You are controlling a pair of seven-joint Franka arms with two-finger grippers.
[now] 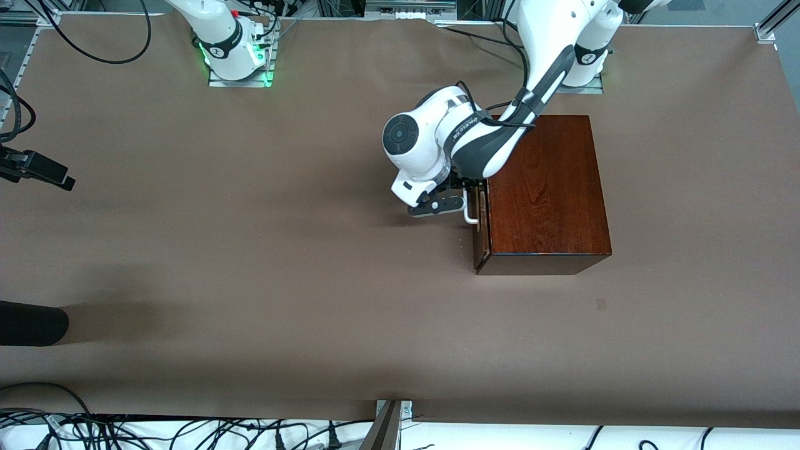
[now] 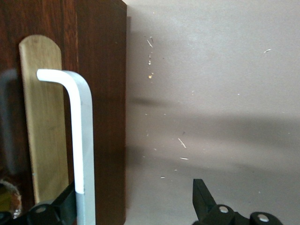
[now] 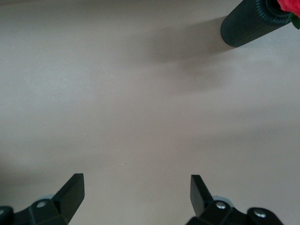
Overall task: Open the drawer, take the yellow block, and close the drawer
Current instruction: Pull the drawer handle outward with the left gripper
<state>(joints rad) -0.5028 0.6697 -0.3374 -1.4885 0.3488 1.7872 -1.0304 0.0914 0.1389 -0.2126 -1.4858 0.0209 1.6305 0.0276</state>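
Note:
The dark mahogany box (image 1: 547, 187) stands toward the left arm's end of the table. Its drawer (image 1: 480, 228) is shut, with the front flush with the box. The white loop handle (image 1: 470, 215) sticks out of the drawer front. My left gripper (image 1: 469, 195) is open at the drawer front. In the left wrist view the handle (image 2: 84, 140) runs between my left gripper's (image 2: 136, 187) fingers, close against one finger (image 2: 65, 206); the drawer front (image 2: 101, 93) carries a pale wood strip (image 2: 44, 117). The yellow block is hidden. My right gripper (image 3: 136, 180) is open and empty over bare table.
A black ribbed cylinder (image 3: 248, 23) with something red on it shows in the right wrist view. A black object (image 1: 31, 324) lies at the table's edge toward the right arm's end. My right gripper (image 1: 37, 167) sits above that edge.

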